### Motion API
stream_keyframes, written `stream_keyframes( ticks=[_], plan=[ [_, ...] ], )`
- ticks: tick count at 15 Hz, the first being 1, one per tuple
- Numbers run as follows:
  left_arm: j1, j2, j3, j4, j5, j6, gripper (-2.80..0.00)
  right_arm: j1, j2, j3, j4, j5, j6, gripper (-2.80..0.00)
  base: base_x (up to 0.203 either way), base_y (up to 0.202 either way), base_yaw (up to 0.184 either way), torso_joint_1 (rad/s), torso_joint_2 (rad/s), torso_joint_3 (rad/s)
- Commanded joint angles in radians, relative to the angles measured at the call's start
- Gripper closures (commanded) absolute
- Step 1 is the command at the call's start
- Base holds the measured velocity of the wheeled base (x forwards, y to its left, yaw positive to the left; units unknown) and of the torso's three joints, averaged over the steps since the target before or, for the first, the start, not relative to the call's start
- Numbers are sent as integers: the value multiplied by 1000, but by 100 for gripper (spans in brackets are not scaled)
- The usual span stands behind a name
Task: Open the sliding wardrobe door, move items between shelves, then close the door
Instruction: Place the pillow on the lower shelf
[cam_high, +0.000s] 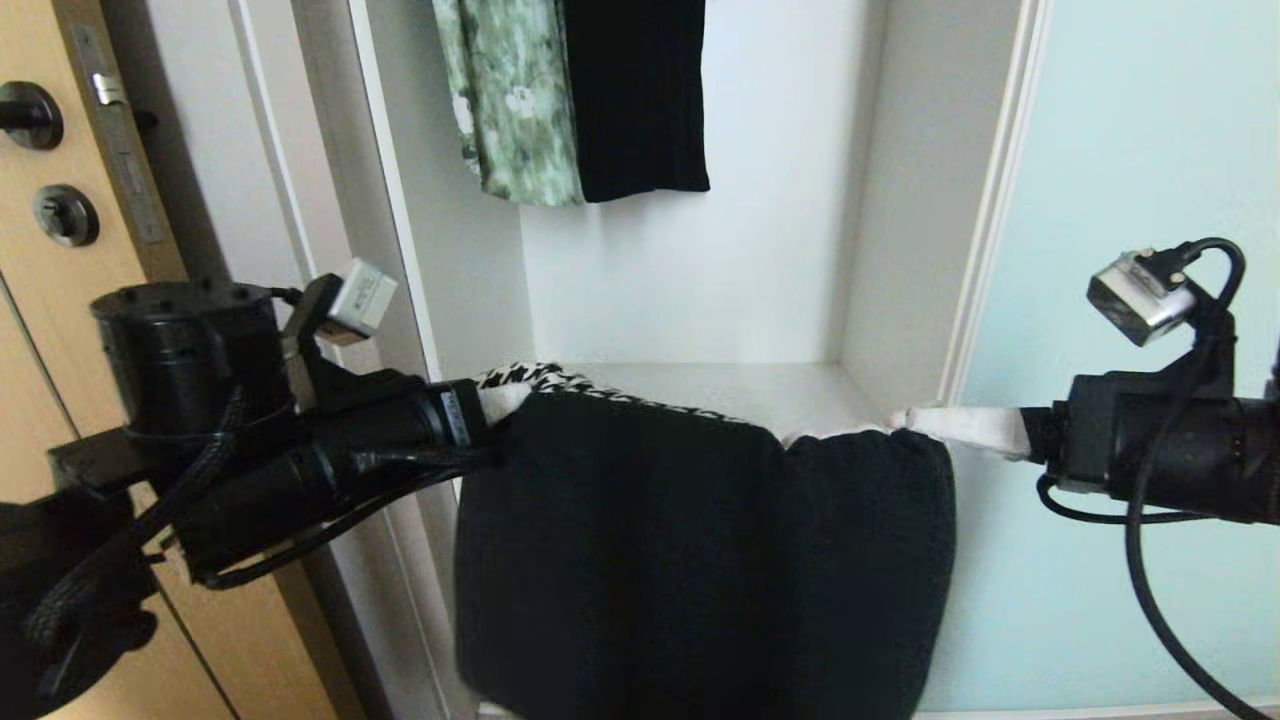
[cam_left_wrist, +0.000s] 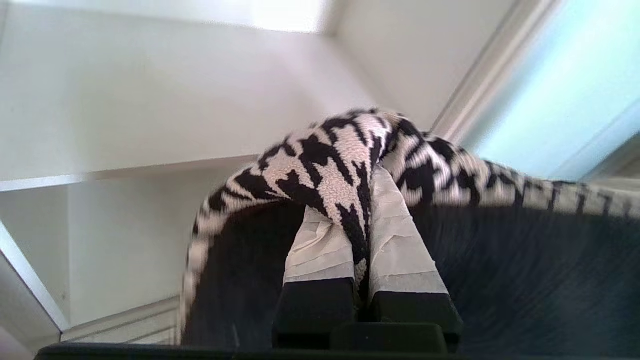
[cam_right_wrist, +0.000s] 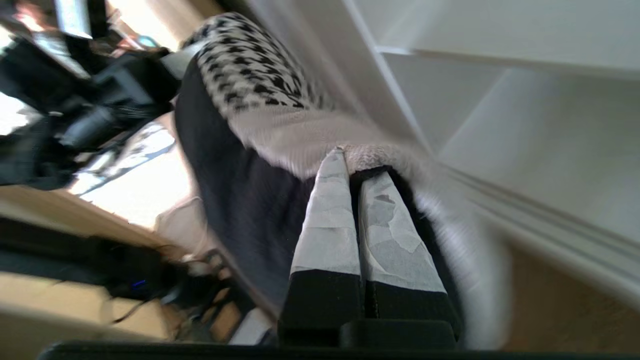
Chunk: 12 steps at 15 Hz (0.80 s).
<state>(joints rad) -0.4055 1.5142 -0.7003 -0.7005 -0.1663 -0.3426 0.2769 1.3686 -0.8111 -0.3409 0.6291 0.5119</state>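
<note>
A folded black cloth item (cam_high: 700, 560) with a houndstooth top layer (cam_high: 545, 380) hangs between my two grippers in front of the open wardrobe. My left gripper (cam_high: 490, 405) is shut on its left end, and houndstooth cloth (cam_left_wrist: 330, 165) is pinched between the taped fingers (cam_left_wrist: 400, 240). My right gripper (cam_high: 915, 420) is shut on the right end, where pale knit and dark cloth (cam_right_wrist: 370, 157) sit at the fingertips (cam_right_wrist: 330, 210). A white shelf (cam_high: 740, 385) lies just behind the cloth. The sliding wardrobe door (cam_high: 1130, 170), frosted aqua, stands slid aside at the right.
A green patterned garment (cam_high: 515, 100) and a black garment (cam_high: 640, 95) hang above the shelf. A tan wooden door (cam_high: 60, 150) with black knobs stands at the left. The wardrobe's white side walls (cam_high: 910, 180) frame the opening.
</note>
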Motion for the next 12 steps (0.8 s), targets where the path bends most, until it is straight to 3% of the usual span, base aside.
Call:
stream_keyframes(
  ticks=[1, 7, 12],
  plan=[
    [-9, -128, 58, 1, -1, 0, 0, 12, -155, 8, 39, 3, 49, 0, 0, 0, 0, 0, 0, 0],
    [-61, -239, 197, 10, -9, 2, 0, 47, -327, 42, 114, 6, 171, 0, 0, 0, 0, 0, 0, 0],
    [-59, -223, 190, 6, -5, -3, 0, 66, -293, 45, 106, 4, 177, 0, -18, 0, 0, 2, 2, 0]
  ],
)
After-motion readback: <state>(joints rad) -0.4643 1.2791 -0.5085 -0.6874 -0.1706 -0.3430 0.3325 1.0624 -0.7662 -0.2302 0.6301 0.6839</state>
